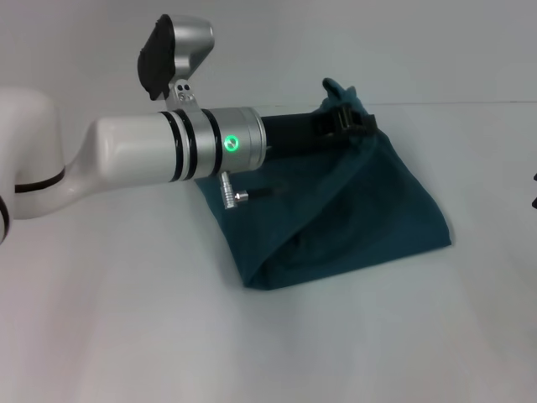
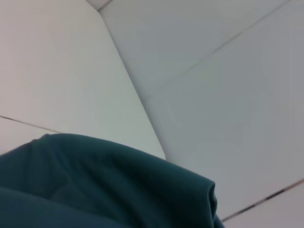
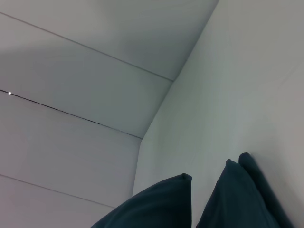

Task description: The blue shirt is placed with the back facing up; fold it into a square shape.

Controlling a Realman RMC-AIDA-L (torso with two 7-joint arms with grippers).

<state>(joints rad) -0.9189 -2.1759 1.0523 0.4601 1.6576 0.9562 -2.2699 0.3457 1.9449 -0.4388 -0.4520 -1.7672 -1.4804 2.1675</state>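
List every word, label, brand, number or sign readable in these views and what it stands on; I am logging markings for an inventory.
There is no readable text in any view.
Dark teal-blue soft fabric shirt: plain, no print or label showing.
White left arm with silver and black rings: only a round green light, no letters or numbers.
Left hand, black, at the shirt's far edge: no markings legible.
White table: bare of writing.

Blue shirt (image 1: 369, 210): from my remote station I see a plain dark teal garment, folded over itself into a rough wedge on the white bench (image 1: 126, 336). Its near edges lie flat; its far corner is raised to a peak. My wrist cameras show smooth, matte folds of the fabric.
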